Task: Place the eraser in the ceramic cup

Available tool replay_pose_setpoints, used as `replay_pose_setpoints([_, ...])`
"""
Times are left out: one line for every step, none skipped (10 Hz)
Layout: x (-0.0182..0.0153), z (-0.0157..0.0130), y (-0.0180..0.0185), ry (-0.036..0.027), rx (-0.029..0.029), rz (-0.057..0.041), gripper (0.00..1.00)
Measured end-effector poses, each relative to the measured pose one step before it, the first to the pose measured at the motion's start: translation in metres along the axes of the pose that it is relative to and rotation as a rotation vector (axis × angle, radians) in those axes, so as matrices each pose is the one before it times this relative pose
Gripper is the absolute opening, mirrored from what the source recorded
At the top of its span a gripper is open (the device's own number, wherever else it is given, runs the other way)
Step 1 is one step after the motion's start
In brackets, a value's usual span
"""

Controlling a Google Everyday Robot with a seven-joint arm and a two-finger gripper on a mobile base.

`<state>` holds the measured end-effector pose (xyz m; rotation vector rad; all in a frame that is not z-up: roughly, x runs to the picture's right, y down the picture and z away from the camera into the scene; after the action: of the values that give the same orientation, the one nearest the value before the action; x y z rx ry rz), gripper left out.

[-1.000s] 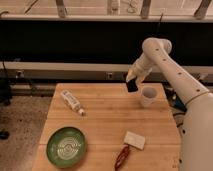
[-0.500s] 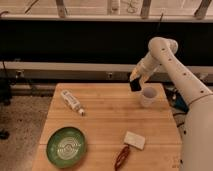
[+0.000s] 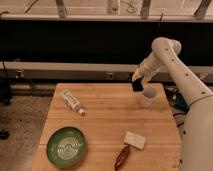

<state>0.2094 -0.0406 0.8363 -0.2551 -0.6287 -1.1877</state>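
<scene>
The white ceramic cup stands upright near the right rear of the wooden table. My gripper hangs from the white arm just up and left of the cup. It is shut on the small black eraser, which hangs in the air beside the cup's left rim, slightly above it.
A white tube lies at the left rear of the table. A green bowl sits at the front left. A pale cream block with a reddish-brown handle lies at the front right. A dark rail runs behind the table.
The gripper with the eraser has moved a little to the right, closer to the cup. The other objects have not moved.
</scene>
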Motion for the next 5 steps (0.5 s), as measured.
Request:
replay_pose_setpoints([-0.00036, -0.00274, 0.01065, -0.00268, -0.00520, 0.01854, 0.00])
replay_pose_setpoints([-0.00085, -0.00170, 0.00708, 0.00040, -0.00224, 0.01460, 0.00])
replay_pose_setpoints([-0.00139, -0.00161, 0.00598, 0.00141, -0.00366, 0.01600, 0.00])
replay_pose_setpoints([-0.00163, -0.00228, 0.00590, 0.00429, -0.00345, 0.01621, 0.00])
replay_pose_setpoints([-0.00148, -0.00104, 0.00380, 0.00207, -0.00265, 0.00886, 0.00])
